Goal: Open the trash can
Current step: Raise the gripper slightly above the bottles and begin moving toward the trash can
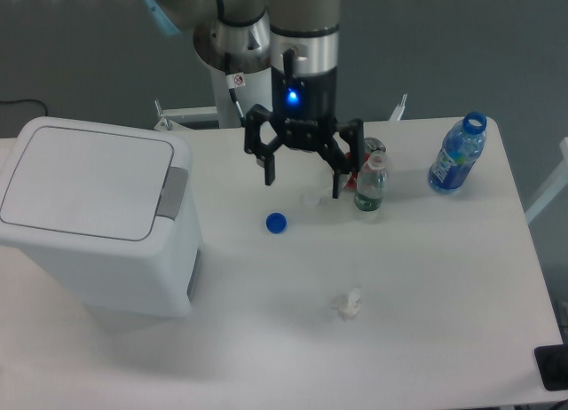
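The trash can (93,219) is a big white boxy bin at the left of the table, its flat lid (84,181) lying shut and a grey latch (173,193) on its right edge. My gripper (303,179) hangs open over the middle back of the table, well to the right of the bin and touching nothing. Nothing sits between its black fingers (268,166).
A blue bottle cap (277,222) lies below the gripper. A small clear bottle (370,186) and a can (374,149) stand just right of it. A capped blue bottle (457,157) stands at the back right. A crumpled white scrap (349,303) lies front centre.
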Controlling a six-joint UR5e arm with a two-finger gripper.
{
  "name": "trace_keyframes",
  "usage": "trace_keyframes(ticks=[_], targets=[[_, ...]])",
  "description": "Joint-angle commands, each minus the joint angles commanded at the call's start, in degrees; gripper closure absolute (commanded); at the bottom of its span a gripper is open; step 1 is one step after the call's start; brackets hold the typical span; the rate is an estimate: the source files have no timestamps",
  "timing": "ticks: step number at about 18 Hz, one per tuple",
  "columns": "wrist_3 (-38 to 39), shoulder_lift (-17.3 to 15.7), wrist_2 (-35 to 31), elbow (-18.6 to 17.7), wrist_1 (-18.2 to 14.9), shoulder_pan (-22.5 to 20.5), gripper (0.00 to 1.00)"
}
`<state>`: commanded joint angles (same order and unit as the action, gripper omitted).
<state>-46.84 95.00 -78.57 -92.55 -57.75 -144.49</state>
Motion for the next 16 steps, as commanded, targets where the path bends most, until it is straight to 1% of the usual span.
trace_keyframes(ticks=[5,11,14,16], targets=[[-0.9,0.2,0.0,0.3,0.0,-0.9,0.00],[-0.3,0.7,0.0,-0.7,0.1,-0.8,0.00],[2.4,0.7,0.1,-0.6,0.1,-0.8,0.00],[4.4,1.3,0.3,-0.3,0.2,-0.6,0.00]])
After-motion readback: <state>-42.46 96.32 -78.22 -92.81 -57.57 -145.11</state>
